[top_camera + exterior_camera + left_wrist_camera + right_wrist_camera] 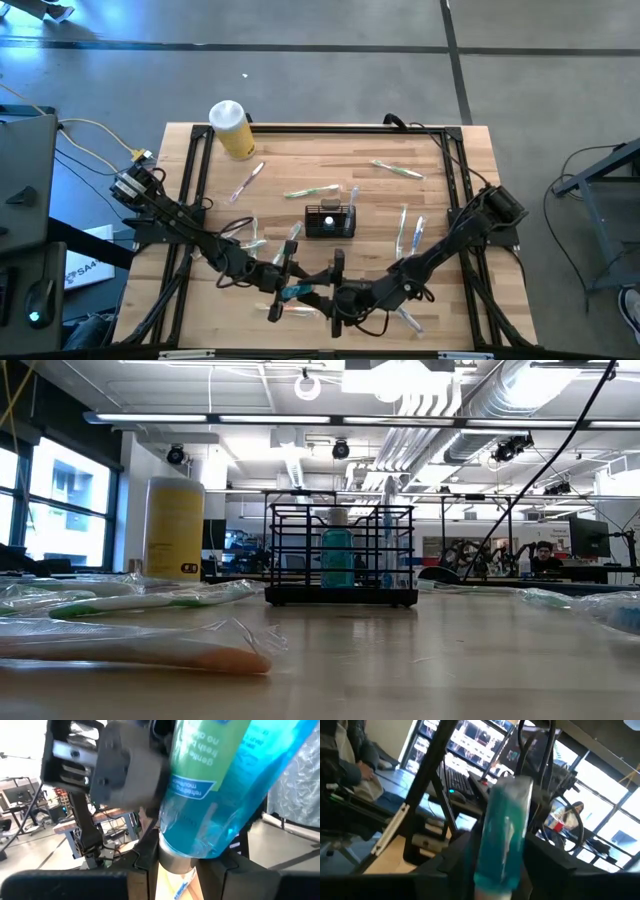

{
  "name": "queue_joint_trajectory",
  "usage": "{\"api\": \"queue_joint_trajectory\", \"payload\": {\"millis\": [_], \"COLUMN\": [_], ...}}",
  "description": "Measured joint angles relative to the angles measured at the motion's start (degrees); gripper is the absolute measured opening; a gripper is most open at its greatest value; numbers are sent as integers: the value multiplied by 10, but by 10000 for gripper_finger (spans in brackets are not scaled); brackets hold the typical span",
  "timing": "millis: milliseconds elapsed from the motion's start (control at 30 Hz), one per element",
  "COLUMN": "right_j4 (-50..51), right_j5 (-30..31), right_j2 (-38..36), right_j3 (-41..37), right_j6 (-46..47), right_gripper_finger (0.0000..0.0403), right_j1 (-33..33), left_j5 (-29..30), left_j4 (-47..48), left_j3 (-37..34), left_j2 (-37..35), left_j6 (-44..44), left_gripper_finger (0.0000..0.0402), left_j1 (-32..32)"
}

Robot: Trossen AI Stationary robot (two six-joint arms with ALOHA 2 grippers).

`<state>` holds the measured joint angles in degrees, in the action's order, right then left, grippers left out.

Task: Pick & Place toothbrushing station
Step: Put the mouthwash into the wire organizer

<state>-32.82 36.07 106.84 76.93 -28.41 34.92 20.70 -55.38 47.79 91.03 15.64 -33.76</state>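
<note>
While both arms meet near the table's (440,170) six-o'clock edge, the toothbrushing station (330,219) stands upright at the centre, its long axis running nine to three o'clock, a blue bottle inside. The left end effector (296,291) clamps a blue mouthwash bottle (220,785) by its cap end. The right end effector (335,300), just beside it, straddles the same bottle; whether it grips, I cannot tell.

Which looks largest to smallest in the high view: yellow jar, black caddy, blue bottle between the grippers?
1. Yellow jar.
2. Black caddy, close to the jar, so that order is unsure.
3. Blue bottle, mostly hidden by the grippers.
</note>
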Motion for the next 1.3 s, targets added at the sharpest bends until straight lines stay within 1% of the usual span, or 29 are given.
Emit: {"api": "queue_joint_trajectory", "payload": {"millis": [67,133,233,333,467,567,633,733,800,1000,1067,1133,1200,1300], "right_j4": [5,4,-14,-34,-54,-58,-54,-33,-15,20,26,26,26,26], "right_j5": [10,35,102,168,260,330,361,384,393,412,421,435,446,460], "right_j2": [1,1,1,1,1,1,1,0,0,0,0,0,0,0], "right_j3": [-1,-2,-1,-1,-1,-1,-1,-1,-1,-1,-1,-1,0,0], "right_j6": [11,13,-24,-73,-106,-108,-102,-71,-45,28,55,84,115,167], "right_gripper_finger": [185,196,206,207,202,196,191,184,180,174,174,174,173,173], "right_j1": [2,8,27,53,88,110,121,133,138,143,143,142,142,143], "left_j5": [0,1,11,41,88,117,143,177,189,253,281,320,373,448], "left_j4": [0,5,19,44,109,166,199,248,299,548,625,670,705,723], "left_j3": [1,1,1,1,1,1,1,1,13,112,143,171,190,205], "left_j2": [-1,-1,-3,-12,-36,-57,-69,-83,-85,-71,-60,-48,-36,-12], "left_j6": [0,0,0,2,5,5,6,6,6,7,23,58,110,201], "left_gripper_finger": [90,90,90,90,90,90,90,90,90,90,90,90,90,90], "left_j1": [0,0,-2,-9,-20,-28,-31,-32,-30,-30,-38,-46,-63,-86]}}
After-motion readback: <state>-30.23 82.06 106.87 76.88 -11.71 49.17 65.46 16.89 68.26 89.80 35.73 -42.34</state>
